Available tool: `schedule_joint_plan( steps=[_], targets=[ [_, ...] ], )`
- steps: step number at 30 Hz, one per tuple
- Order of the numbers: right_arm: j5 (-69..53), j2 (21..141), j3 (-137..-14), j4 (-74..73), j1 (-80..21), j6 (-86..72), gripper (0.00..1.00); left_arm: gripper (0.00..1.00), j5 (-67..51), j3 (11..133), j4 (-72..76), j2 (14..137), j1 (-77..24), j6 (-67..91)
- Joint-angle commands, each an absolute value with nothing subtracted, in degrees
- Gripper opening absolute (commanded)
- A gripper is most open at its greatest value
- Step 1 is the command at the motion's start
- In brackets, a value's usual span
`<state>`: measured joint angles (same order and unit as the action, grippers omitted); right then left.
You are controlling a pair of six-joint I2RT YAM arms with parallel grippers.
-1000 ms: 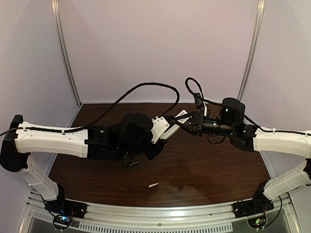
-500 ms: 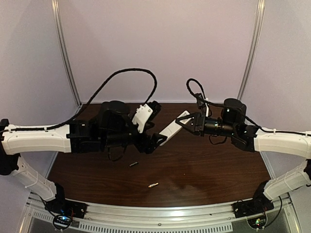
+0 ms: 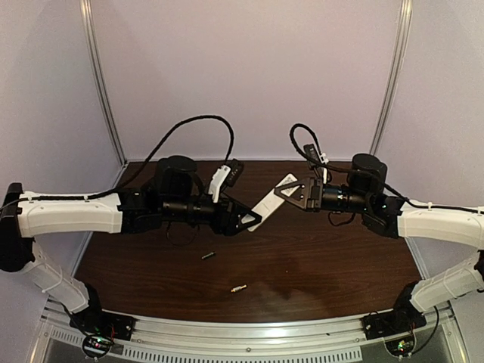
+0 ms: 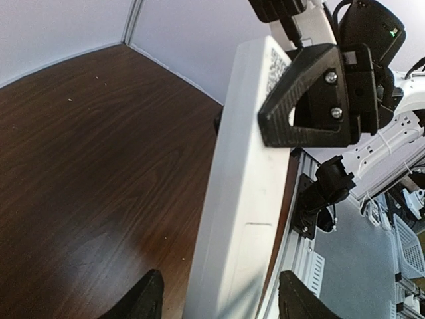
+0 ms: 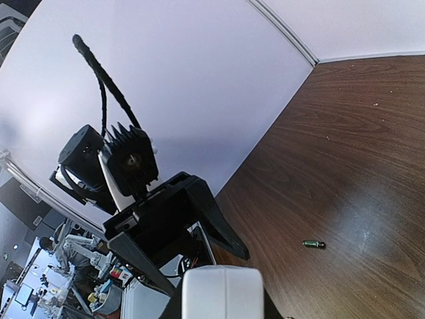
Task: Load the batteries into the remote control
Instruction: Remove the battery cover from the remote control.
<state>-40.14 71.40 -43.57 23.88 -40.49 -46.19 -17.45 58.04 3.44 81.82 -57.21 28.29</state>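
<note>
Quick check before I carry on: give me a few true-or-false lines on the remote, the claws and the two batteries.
1. The right claw grips the remote above the table. True.
2. Both batteries sit inside the remote. False: the dark battery and the pale battery lie on the table.
3. The left claw has its fingers on either side of the remote's other end. True.
4. The pale battery lies farther from the arm bases. False: it is the nearer one.

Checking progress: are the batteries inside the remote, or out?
Out. The dark battery and silvery battery lie loose on the table; the remote control is held in the air by the right gripper.
</note>
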Motion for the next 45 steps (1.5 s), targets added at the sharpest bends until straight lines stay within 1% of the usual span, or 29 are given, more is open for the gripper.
schedule_joint_plan(
  steps=[1, 8, 12, 14, 17, 18, 24, 26, 34, 45],
  targets=[
    [-42.4, 70.2, -43.2, 26.5, -40.2, -44.7, 0.0, 0.59, -23.0, 60.8, 6.9, 85.2, -57.1, 31.5],
    [-42.6, 69.6, -42.8, 26.4, -40.2, -44.1, 0.0, 0.47, -24.4, 61.2, 8.6, 86.9, -56.7, 33.0],
    [-42.6, 69.1, -42.7, 26.6, -40.2, -44.0, 0.0, 0.45, -26.3, 58.7, 11.5, 86.0, -55.5, 34.7],
    [-42.6, 69.0, -42.5, 26.9, -40.2, -43.9, 0.0, 0.47, -27.5, 57.4, 13.8, 85.4, -54.9, 36.2],
    [-42.7, 69.3, -42.3, 27.3, -40.1, -44.0, 0.0, 0.58, -27.5, 57.0, 15.4, 85.3, -54.7, 37.7],
    [-42.9, 69.4, -42.3, 27.5, -40.2, -44.1, 0.0, 0.6, -27.6, 57.0, 15.9, 85.5, -54.7, 38.2],
    [-43.1, 69.8, -42.1, 27.7, -40.2, -44.0, 0.0, 0.61, -27.2, 58.2, 17.6, 86.7, -54.8, 40.9],
    [-43.2, 69.7, -42.1, 27.5, -40.2, -43.8, 0.0, 0.59, -26.9, 58.5, 18.0, 87.1, -54.6, 41.5],
    [-42.0, 68.1, -42.2, 26.3, -39.5, -43.5, 0.0, 0.49, -25.0, 58.4, 14.2, 87.7, -54.7, 39.9],
    [-44.2, 67.0, -41.1, 32.1, -37.2, -48.4, 0.0, 0.41, -22.7, 57.0, 10.3, 88.3, -54.7, 38.5]
  ],
)
